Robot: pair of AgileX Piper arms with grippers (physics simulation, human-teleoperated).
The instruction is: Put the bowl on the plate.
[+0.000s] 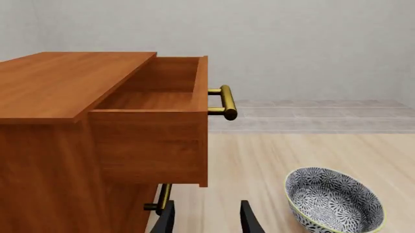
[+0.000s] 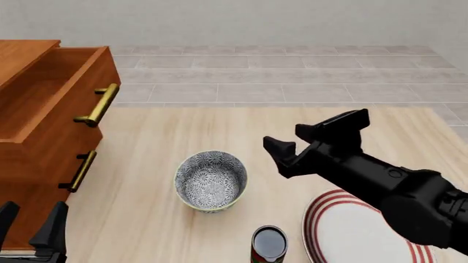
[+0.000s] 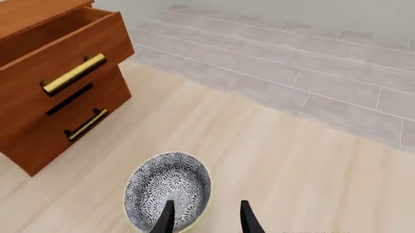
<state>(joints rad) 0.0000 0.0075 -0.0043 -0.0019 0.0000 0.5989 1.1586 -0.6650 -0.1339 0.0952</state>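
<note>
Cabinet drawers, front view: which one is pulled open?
The upper drawer of the brown wooden cabinet, with the longer brass handle: it juts out, its hollow inside visible. The lower drawer sits flush and closed beneath it.

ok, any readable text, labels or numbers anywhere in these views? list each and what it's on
None can be read.
The can: only its dark top and a sliver of its side show; any label is hidden.
The bowl, plate and drawer cabinet: pattern, red rings and wood grain only, no lettering.
</note>
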